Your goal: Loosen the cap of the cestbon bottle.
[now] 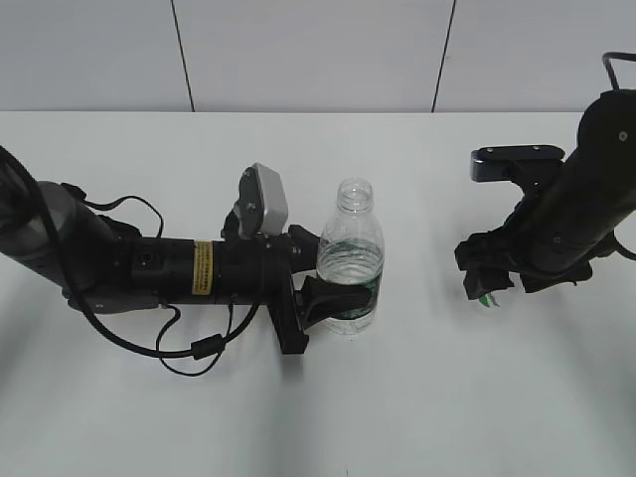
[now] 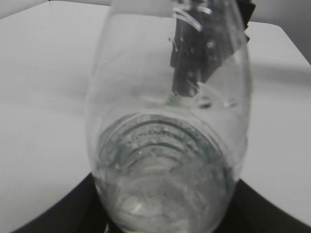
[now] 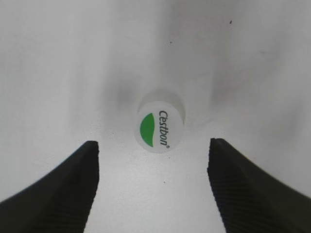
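The cestbon bottle (image 1: 350, 263) stands upright on the white table, part full of water, with its threaded neck open and no cap on it. My left gripper (image 1: 326, 274) is shut on the bottle's lower body from the left. The bottle fills the left wrist view (image 2: 167, 145), with the left gripper's jaws (image 2: 165, 216) dark at both lower corners. The cap (image 3: 159, 126) lies on the table, its green and white top facing up. My right gripper (image 3: 153, 156) is open just above the table, its fingers well apart on either side of the cap. In the exterior view the cap (image 1: 485, 299) peeks out under the right gripper (image 1: 484, 276).
The left arm (image 1: 149, 268) lies low across the table's left half with loose black cables (image 1: 189, 348) beside it. The right arm (image 1: 581, 199) comes down from the right edge. A pale wall with dark seams (image 1: 184, 55) stands behind the table.
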